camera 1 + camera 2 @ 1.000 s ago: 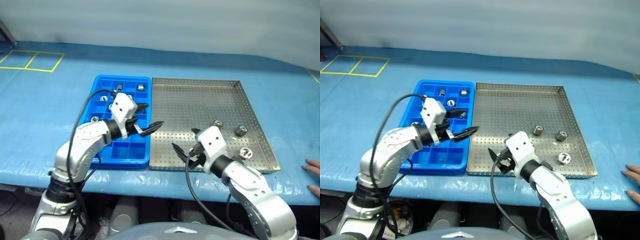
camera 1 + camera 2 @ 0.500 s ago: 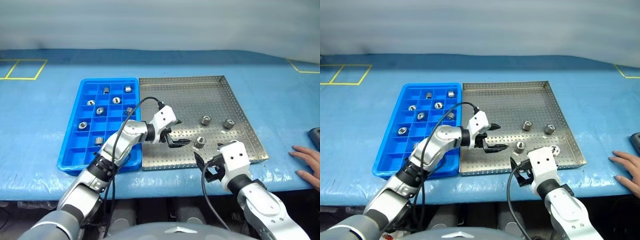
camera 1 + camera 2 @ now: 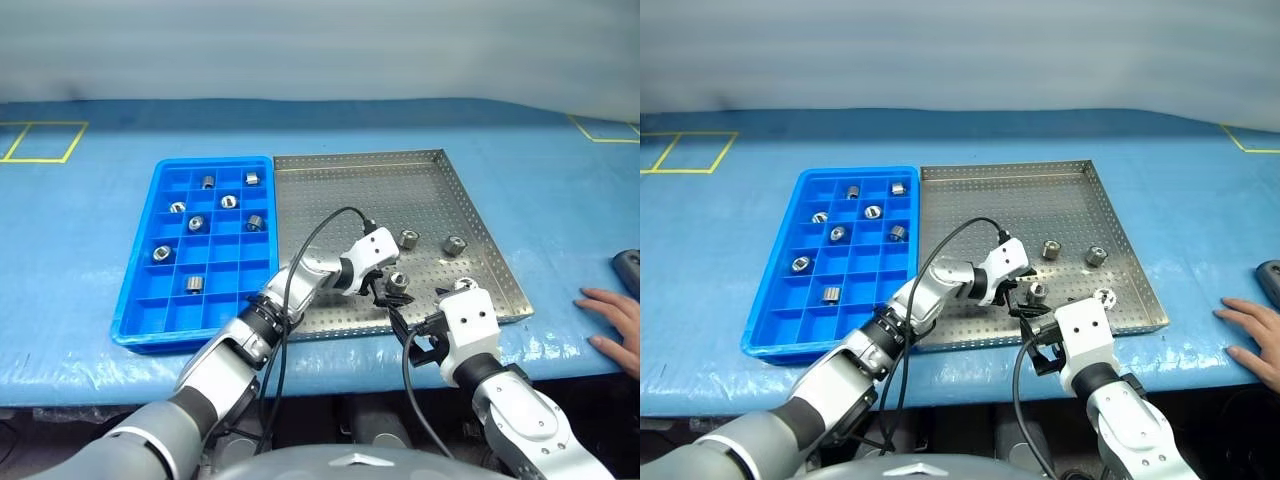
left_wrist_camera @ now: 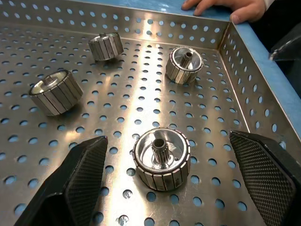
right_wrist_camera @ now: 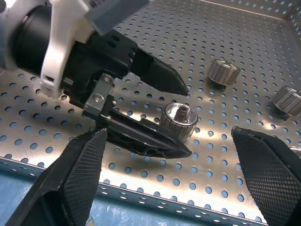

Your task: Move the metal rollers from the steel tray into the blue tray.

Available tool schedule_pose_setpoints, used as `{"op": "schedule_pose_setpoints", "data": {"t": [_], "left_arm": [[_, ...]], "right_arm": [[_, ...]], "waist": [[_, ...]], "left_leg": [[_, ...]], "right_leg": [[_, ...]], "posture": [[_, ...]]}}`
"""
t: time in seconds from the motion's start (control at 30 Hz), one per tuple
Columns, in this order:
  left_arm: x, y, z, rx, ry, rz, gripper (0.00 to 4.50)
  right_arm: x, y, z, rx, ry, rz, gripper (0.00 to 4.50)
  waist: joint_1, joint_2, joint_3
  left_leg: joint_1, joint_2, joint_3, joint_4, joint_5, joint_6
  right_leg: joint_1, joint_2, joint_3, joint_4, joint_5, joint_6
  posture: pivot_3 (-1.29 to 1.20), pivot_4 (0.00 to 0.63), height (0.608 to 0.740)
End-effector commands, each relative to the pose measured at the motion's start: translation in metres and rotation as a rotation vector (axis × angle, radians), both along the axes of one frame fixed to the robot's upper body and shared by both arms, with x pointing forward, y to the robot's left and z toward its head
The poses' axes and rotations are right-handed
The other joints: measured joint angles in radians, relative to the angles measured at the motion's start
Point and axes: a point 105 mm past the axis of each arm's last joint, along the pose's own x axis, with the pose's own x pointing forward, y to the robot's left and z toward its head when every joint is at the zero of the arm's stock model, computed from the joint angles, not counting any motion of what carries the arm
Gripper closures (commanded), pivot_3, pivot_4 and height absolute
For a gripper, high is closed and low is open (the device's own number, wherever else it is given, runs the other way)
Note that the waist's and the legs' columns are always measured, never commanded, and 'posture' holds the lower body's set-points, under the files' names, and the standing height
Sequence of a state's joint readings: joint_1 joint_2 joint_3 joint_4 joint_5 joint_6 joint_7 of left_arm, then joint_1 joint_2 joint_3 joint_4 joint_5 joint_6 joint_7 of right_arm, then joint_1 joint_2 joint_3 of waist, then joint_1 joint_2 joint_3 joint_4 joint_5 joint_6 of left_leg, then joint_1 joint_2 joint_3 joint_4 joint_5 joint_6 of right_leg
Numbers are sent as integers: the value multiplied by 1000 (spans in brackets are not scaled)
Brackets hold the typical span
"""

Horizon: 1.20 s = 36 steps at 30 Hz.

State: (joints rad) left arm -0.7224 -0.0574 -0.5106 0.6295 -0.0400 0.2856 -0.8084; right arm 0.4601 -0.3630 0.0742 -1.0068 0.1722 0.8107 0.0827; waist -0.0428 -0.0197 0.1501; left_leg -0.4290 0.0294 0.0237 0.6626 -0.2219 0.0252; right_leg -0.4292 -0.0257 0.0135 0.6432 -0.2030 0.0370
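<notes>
Left wrist view: wide left gripper (image 4: 162,181) around roller (image 4: 161,157) in steel tray (image 4: 141,101).

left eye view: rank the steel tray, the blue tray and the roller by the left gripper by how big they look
1. steel tray, largest.
2. blue tray, narrower than the steel tray.
3. roller between the open fingers of the left gripper, by far the smallest.
</notes>
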Motion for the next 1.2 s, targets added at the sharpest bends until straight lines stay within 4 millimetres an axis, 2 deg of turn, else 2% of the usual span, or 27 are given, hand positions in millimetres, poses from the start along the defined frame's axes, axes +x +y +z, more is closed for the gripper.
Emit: {"op": "schedule_pose_setpoints", "data": {"t": [0.03, 0.1, 0.3, 0.33, 0.47, 0.63, 0.77, 0.87, 1.0, 1.2], "left_arm": [[3, -10, 3, 10, -57, -5, 183], [4, -11, 3, 6, -60, -4, 620], [5, -9, 13, -35, -72, -15, 2640], [6, -5, 15, -41, -74, -11, 2802], [7, 7, 27, -75, -95, -3, 2801], [18, 35, 63, -186, -136, 112, 2801], [24, 80, 95, -274, -232, 245, 2801], [23, 117, 106, -278, -309, 350, 2801], [13, 168, 111, -239, -355, 504, 2801], [-11, 229, 106, -116, -391, 732, 2801]], "right_arm": [[0, 3, 14, 4, -61, 10, 0], [0, 2, 14, 3, -63, 8, 0], [2, 3, 16, 2, -67, 13, 0], [3, 4, 16, 2, -67, 21, 0], [7, 10, 18, 3, -68, 58, 0], [21, 22, 26, -1, -89, 151, 0], [37, 40, 33, -5, -115, 265, 0], [47, 57, 35, -5, -126, 364, 0], [60, 83, 38, -11, -144, 497, 0], [67, 119, 40, 7, -161, 686, 0]], "waist": [[-1, 0, 0], [-3, 0, 0], [-5, 0, 0], [-5, 0, 0], [-3, 0, 0], [6, 0, 0], [14, 0, 0], [30, 0, 0], [54, 0, 0], [106, 0, 1]], "left_leg": [[0, 0, 0, 0, 0, 0], [0, 0, 0, 0, 0, 0], [0, 0, 0, 0, 0, 0], [0, 0, 0, 0, 0, 0], [0, 0, 0, 0, 0, 0], [0, 2, 0, 0, 0, 0], [1, 2, 0, 0, 0, 0], [1, 1, -1, -1, 0, 0], [1, 1, -1, -1, 0, 0], [0, 1, -2, -1, 0, 0]], "right_leg": [[0, 0, 0, 0, 0, 0], [0, 0, 0, 0, 0, 0], [0, 0, 0, 0, 0, 0], [0, 0, 0, 0, 0, 0], [0, 0, 0, 0, 0, 0], [0, 0, 1, 1, 0, 0], [1, 0, 1, 1, 0, 1], [1, 1, 0, 1, 0, 0], [1, 1, 0, 1, 0, 0], [1, 0, -1, 0, 0, 0]], "posture": [[-154, 150, 740], [-155, 150, 740], [-120, 150, 740], [-120, 150, 740], [-61, 150, 740], [5, 150, 740], [76, 150, 740], [121, 150, 740], [217, 150, 740], [344, 150, 740]]}}
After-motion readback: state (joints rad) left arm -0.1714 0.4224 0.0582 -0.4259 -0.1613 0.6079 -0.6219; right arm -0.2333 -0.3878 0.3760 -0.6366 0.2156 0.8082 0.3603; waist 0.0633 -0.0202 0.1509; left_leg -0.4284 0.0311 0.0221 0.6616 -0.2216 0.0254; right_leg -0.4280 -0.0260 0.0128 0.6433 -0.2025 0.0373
